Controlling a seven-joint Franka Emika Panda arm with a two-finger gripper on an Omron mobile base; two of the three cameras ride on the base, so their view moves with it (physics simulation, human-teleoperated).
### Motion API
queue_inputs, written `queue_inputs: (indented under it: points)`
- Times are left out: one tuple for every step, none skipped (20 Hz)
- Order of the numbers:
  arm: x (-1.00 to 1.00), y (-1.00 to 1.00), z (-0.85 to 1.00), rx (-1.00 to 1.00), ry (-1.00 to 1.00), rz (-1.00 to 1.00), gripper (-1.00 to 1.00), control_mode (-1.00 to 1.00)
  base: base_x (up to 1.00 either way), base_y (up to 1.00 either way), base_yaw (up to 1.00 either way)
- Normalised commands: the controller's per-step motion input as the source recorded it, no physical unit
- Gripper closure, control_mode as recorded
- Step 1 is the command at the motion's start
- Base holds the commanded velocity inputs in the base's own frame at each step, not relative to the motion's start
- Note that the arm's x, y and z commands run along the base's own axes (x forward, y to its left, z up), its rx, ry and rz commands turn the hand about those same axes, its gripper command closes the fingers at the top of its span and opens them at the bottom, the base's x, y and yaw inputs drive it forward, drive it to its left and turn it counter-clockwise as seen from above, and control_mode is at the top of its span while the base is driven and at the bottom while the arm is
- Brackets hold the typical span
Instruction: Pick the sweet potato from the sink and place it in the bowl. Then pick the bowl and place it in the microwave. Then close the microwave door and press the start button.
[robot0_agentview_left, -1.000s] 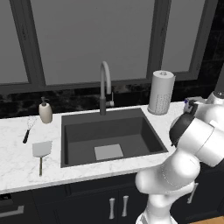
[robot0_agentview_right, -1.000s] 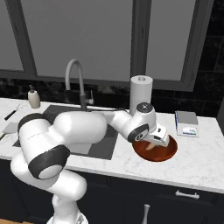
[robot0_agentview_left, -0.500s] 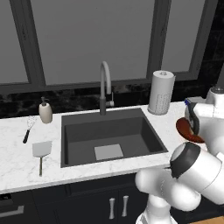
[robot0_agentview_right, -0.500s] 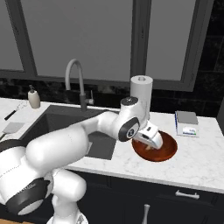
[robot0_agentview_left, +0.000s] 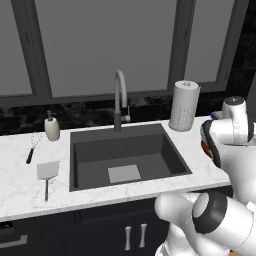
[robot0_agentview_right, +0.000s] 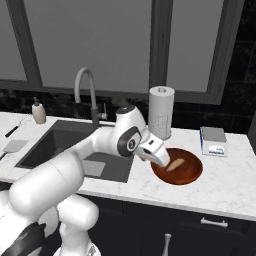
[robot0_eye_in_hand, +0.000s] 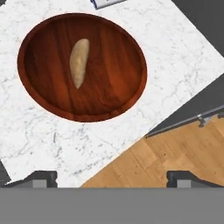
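The sweet potato (robot0_eye_in_hand: 79, 62) lies loose inside the reddish-brown bowl (robot0_eye_in_hand: 118, 87), which stands on the marble counter right of the sink (robot0_agentview_right: 60, 145). From the right base view, the sweet potato (robot0_agentview_right: 175, 164) rests near the middle of the bowl (robot0_agentview_right: 190, 172). My gripper (robot0_agentview_right: 157, 156) hovers over the bowl's left rim, open and holding nothing. In the hand view the gripper (robot0_eye_in_hand: 113, 177) has its two fingertips (robot0_eye_in_hand: 43, 177) wide apart, over the counter's front edge. The sink (robot0_agentview_left: 127, 150) holds nothing but its light grey square. The microwave and its door are out of view.
A paper towel roll (robot0_agentview_right: 161, 112) stands just behind the bowl, a small white box (robot0_agentview_right: 213, 141) to its right. The faucet (robot0_agentview_right: 85, 85) rises behind the sink. A soap dispenser (robot0_agentview_left: 52, 127), whisk (robot0_agentview_left: 31, 150) and spatula (robot0_agentview_left: 47, 172) lie left of the sink.
My gripper has drawn left from over the bowl's middle to its left rim, jaws still open. The arm's elbow has swung down and forward. The sweet potato stays in the bowl.
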Motion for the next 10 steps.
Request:
queue_inputs:
  points:
    - [0.19, 0.4, 0.0, -0.1, 0.22, 0.17, -1.0, -1.0, 0.0, 0.0, 0.0]
    - [0.21, 0.23, 0.05, -0.08, 0.26, 0.2, -1.0, -1.0, 0.0, 0.0, 0.0]
    - [0.13, 0.22, 0.04, -0.08, 0.26, 0.19, -1.0, -1.0, 0.0, 0.0, 0.0]
    - [0.08, 0.02, 0.0, -0.03, 0.24, 0.18, -1.0, -1.0, 0.0, 0.0, 0.0]
    - [0.0, 0.0, 0.0, 0.0, 0.19, 0.13, -1.0, -1.0, 0.0, 0.0, 0.0]
    - [0.0, 0.0, 0.0, -0.01, 0.15, 0.07, -1.0, -1.0, 0.0, 0.0, 0.0]
    - [0.16, 0.09, 0.0, -0.02, 0.15, 0.08, -1.0, -1.0, 0.0, 0.0, 0.0]
    - [0.14, 0.06, 0.0, 0.0, 0.13, 0.11, -1.0, -1.0, 0.0, 0.0, 0.0]
    - [0.01, 0.0, 0.0, 0.0, 0.05, 0.13, -1.0, -1.0, 0.0, 0.0, 0.0]
    - [0.03, 0.0, 0.0, 0.0, 0.02, 0.11, -1.0, -1.0, 0.0, 0.0, 0.0]
